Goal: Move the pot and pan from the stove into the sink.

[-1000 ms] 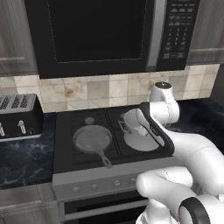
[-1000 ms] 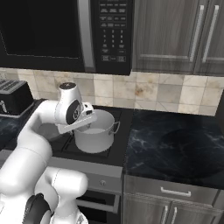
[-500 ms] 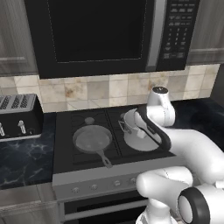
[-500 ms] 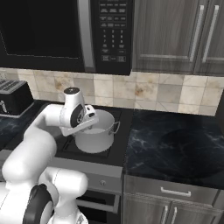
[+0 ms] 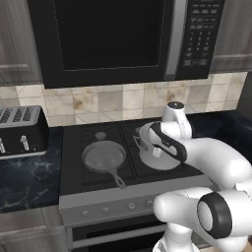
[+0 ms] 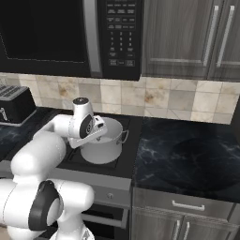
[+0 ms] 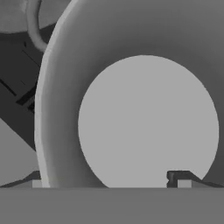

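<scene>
The pot, tall silver-grey metal, stands on the right burner of the stove. The pan, shallow with a dark handle pointing at the front edge, lies on the left burner. My hand hangs over the pot's left rim. In the hand view my gripper is open and looks down into the pot. One fingertip is inside the pot and the other sits outside its wall, well away from the loop handle. The jaws touch nothing. The sink is out of view.
A black toaster stands on the dark marble counter left of the stove. A microwave hangs low over the burners. Dark counter stretches to the right of the stove, with cabinets above.
The hand has come down and moved a little further over the pot's rim. The jaws stayed open. Pot and pan have not moved.
</scene>
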